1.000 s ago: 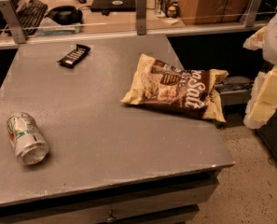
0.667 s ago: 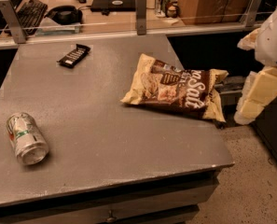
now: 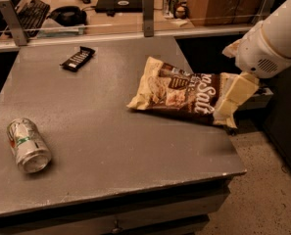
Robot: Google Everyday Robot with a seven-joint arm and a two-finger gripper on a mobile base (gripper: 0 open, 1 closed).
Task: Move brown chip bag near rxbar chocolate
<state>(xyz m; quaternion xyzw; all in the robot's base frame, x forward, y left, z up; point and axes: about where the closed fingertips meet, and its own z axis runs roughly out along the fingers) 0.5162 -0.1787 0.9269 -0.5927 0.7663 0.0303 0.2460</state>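
Observation:
The brown chip bag [image 3: 177, 89] lies flat on the right side of the grey table [image 3: 101, 116], its white "Salt" lettering facing up. The rxbar chocolate [image 3: 78, 58], a small black bar, lies at the far left-middle of the table, well apart from the bag. My gripper [image 3: 229, 102], cream-coloured under a white wrist, hangs at the table's right edge and overlaps the bag's right end. Whether it touches the bag cannot be told.
A crushed silver can [image 3: 28, 145] lies on its side near the table's front left. A glass rail with metal posts [image 3: 148, 13] runs along the back edge, with a desk, keyboard and headphones behind it. The floor drops away at the right.
My arm has moved left and in from beside the table, so the gripper now stands over the bag's right end. The bag, bar and can have not moved.

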